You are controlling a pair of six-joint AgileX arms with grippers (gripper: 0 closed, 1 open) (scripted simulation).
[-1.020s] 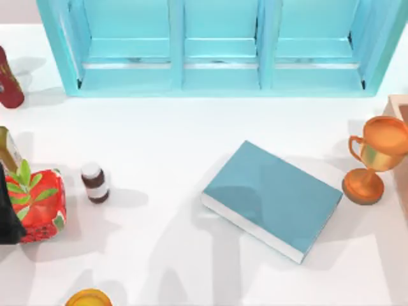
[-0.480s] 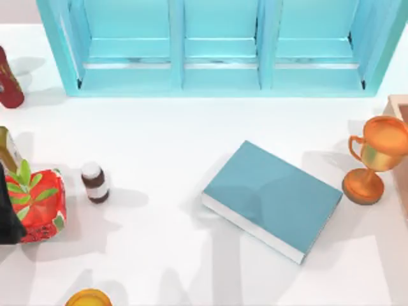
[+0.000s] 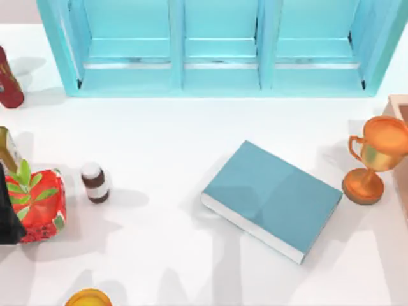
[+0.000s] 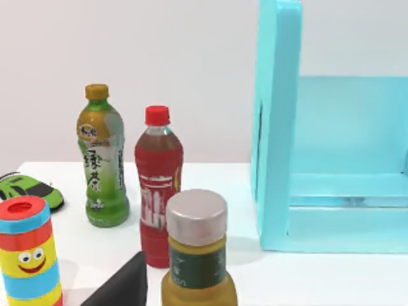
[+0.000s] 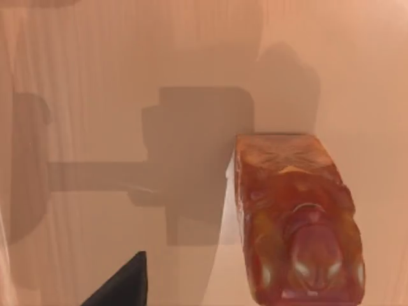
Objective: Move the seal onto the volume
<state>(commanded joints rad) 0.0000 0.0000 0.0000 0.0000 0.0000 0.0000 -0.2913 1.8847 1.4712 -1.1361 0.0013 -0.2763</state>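
Since the volume (image 3: 272, 199) lies flat right of table centre with its teal cover bare, we judge that we are in the approach-and-pick step: the seal is not yet lifted. In our right wrist view the seal (image 5: 296, 220) stands on a pale peach-toned surface, a dark red-amber block with its shadow beside it. Where that surface sits on the table we cannot tell. A dark finger tip (image 5: 121, 284) intrudes at that view's edge; whether our right claw is open or closed we cannot tell, nor our left claw's.

Our left wrist looks past bottles toward the light-blue shelf unit (image 3: 217, 48) at the table's 12 o'clock. The trophy (image 3: 375, 159) stands at the book's 3 o'clock, near it.

Next, we judge, the right claw must straddle the seal, close, lift, and carry it over the cover, clearing the trophy.
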